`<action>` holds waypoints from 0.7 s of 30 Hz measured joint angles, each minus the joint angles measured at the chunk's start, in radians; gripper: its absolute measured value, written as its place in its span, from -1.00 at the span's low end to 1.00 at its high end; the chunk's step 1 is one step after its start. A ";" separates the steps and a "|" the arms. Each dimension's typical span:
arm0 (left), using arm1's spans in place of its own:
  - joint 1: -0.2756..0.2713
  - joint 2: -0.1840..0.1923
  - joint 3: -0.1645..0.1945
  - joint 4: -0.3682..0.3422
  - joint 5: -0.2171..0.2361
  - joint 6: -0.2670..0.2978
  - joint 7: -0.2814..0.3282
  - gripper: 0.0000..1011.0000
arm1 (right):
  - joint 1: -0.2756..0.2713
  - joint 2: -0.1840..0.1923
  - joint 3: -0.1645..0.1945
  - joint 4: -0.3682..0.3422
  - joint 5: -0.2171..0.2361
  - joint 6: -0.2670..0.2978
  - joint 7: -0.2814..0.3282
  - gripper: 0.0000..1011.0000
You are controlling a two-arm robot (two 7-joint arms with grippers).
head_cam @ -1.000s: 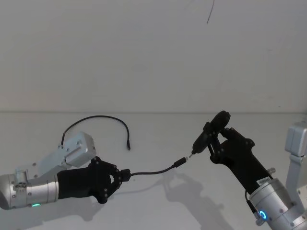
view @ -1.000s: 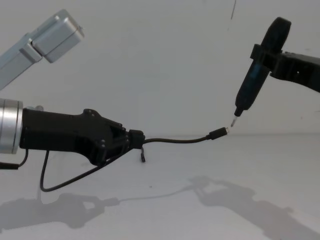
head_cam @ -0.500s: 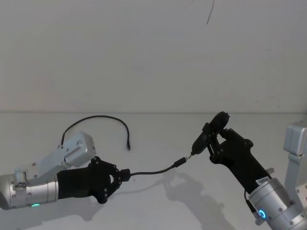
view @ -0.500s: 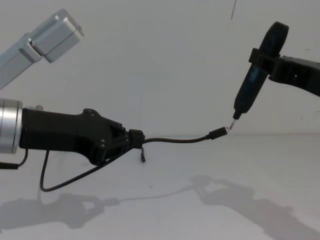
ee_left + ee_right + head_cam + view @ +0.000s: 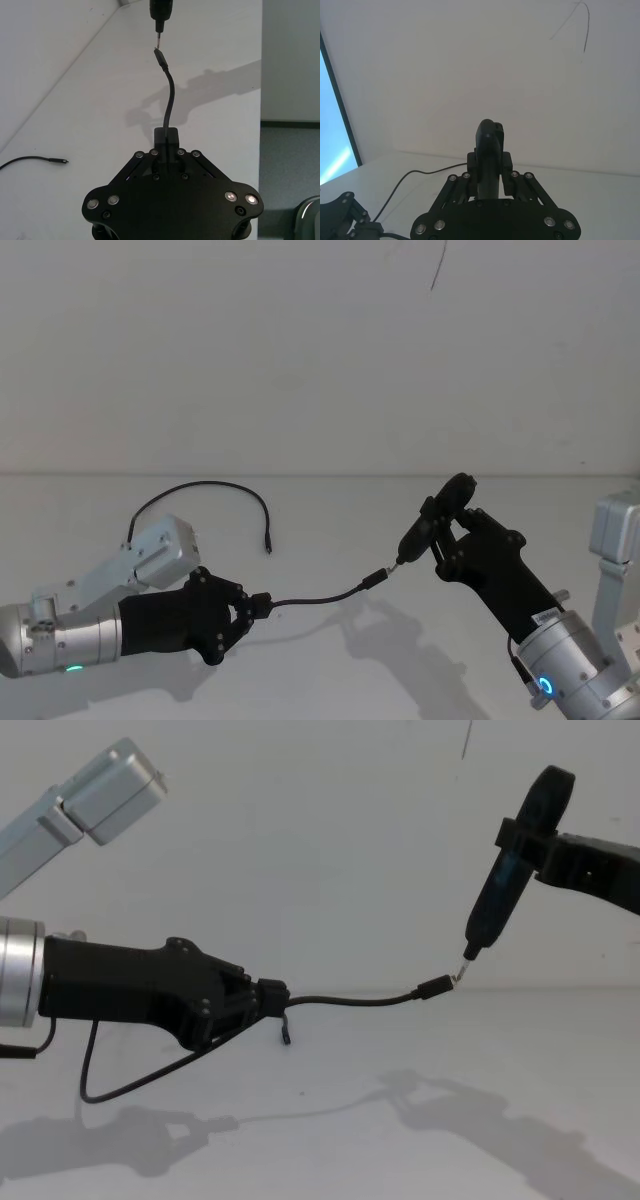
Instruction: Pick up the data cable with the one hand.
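One data cable point(image 5: 360, 1001) is pinched by left end effector point(image 5: 262, 606), plug end raised off worktop point(image 5: 330, 525); tail trails at 10 o'clock. Pickup approx. done. Right end effector point(image 5: 437, 527) is clamped on pen-like tool point(image 5: 510, 875).

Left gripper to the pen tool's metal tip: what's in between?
The data cable alone: held off the table, it runs from the left gripper to its plug, which meets the pen tool tip held by the right gripper. Chest view shows it best.

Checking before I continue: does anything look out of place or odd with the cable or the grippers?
Nothing looks damaged. The left gripper is shut on the data cable, holding it off the table; its free plug sits right at the metal tip of the pen-like tool clamped in the right gripper. The cable's other end trails on the table.
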 joint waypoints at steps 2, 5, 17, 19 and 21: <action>0.000 0.000 0.000 0.000 0.000 0.000 0.000 -0.94 | 0.001 0.000 -0.001 0.000 0.001 0.001 0.000 -0.48; 0.000 0.000 0.000 0.000 0.000 0.000 0.000 -0.94 | 0.003 0.001 -0.002 0.001 0.002 0.002 0.000 -0.48; 0.000 0.000 0.000 0.000 0.000 0.000 0.000 -0.94 | 0.006 0.002 -0.005 0.002 0.005 0.004 0.000 -0.48; 0.000 0.000 0.000 0.000 0.000 0.000 0.000 -0.94 | 0.006 0.002 -0.005 0.002 0.005 0.004 0.000 -0.48; 0.000 0.000 0.000 0.000 0.000 0.000 0.000 -0.94 | 0.006 0.002 -0.006 0.002 0.005 0.004 0.000 -0.48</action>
